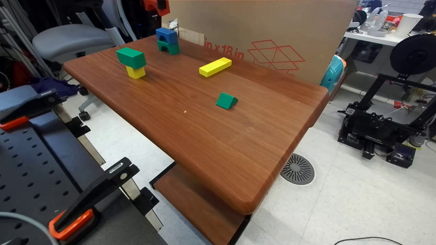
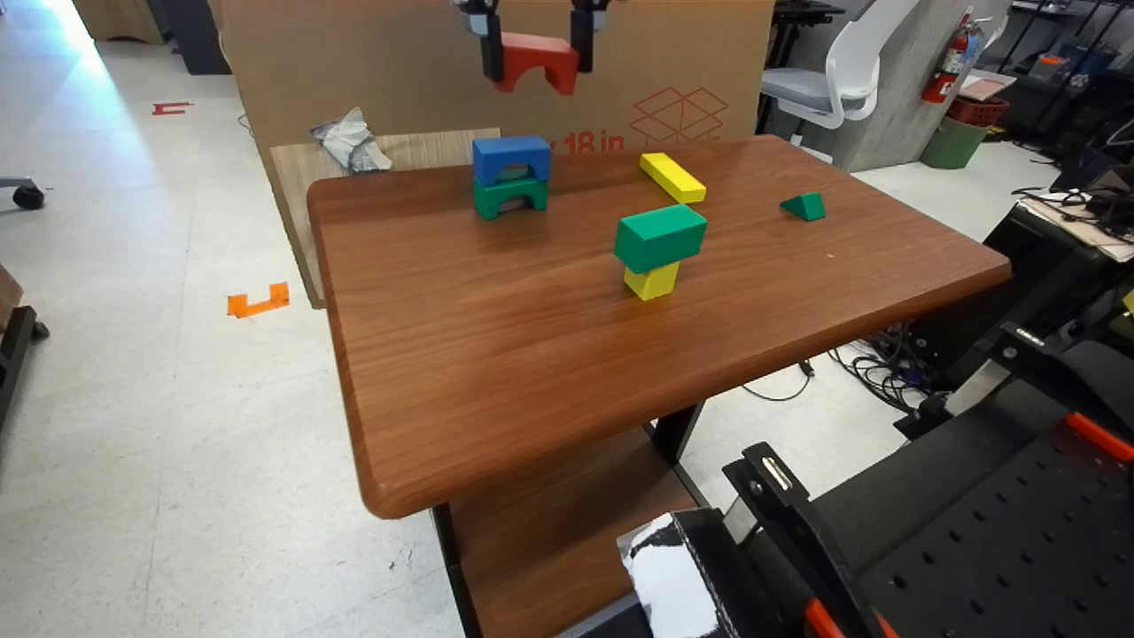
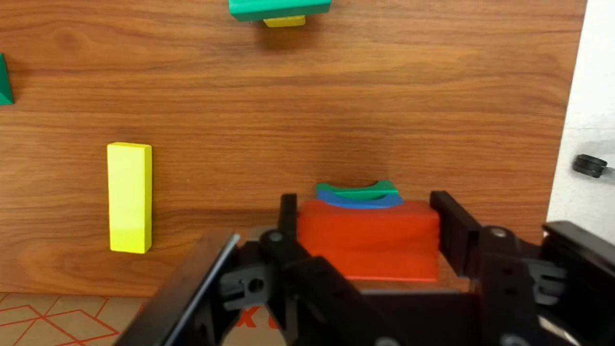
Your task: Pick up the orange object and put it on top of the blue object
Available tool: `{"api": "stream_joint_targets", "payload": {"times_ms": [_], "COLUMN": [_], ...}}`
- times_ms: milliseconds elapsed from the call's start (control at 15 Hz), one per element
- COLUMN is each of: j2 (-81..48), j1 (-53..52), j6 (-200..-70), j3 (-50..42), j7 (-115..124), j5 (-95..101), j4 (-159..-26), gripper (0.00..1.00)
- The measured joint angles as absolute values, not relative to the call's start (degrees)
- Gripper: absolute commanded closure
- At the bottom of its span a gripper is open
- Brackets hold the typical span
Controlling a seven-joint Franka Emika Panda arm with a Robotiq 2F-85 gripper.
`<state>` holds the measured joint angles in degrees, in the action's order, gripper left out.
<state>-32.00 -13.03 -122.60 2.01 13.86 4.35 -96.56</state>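
While a blue arch [image 2: 511, 152] rests on a green arch [image 2: 511, 190] toward the left of the table [image 2: 461, 337] in an exterior view, the claw [image 2: 538, 60] hangs above it, jaws parted just as wide as the orange-red arch [image 2: 536, 51] and clamped on its two ends. That held piece points its notch downward, and a visible gap separates it from the blue arch beneath. Farther right, a green block [image 2: 660, 237] sits on a narrower yellow block [image 2: 653, 282], overhanging it. A yellow bar [image 2: 671, 176] lies behind that stack, and rightmost comes a green triangular prism [image 2: 804, 207].
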Motion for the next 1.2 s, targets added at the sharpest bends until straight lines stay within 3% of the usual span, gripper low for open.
{"api": "stream_joint_targets", "payload": {"times_ms": [1200], "j2": [-33.5], "j1": [-13.2], "j6": [-122.2], "j3": [2.3], "j7": [16.0], "j5": [4.3], "j4": [-96.5], "gripper": [0.56]}}
